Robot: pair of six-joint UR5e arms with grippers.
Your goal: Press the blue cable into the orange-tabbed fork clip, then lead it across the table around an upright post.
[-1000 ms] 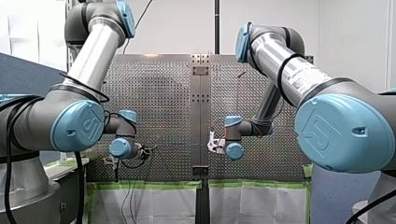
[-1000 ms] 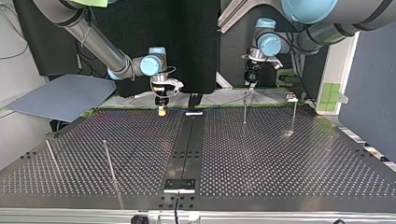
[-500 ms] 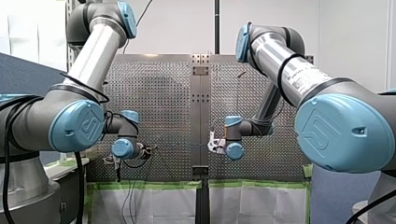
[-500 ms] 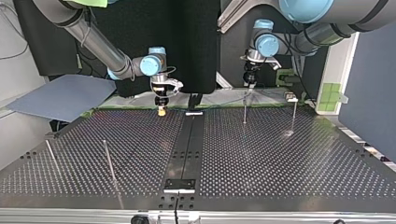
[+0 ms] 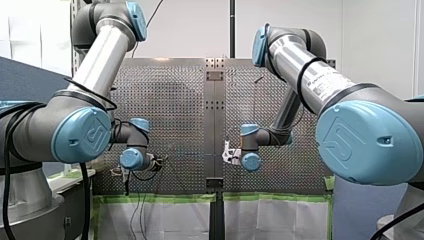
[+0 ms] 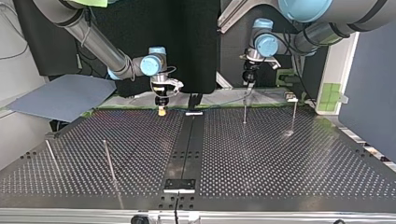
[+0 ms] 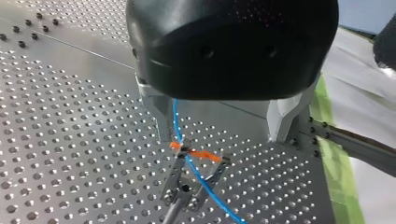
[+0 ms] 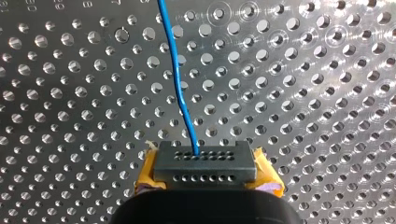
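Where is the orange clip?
Left wrist view: the orange clip stands on the table under my left pincer, the blue cable crossing it.

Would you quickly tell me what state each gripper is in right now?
Left gripper: open, fingers apart.
Right gripper: closed on the dark connector of the blue cable.

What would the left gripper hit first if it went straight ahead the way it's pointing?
The left gripper would probably meet the clip with the blue cable across it, ahead of one finger; past that, the table. Depth is unclear.
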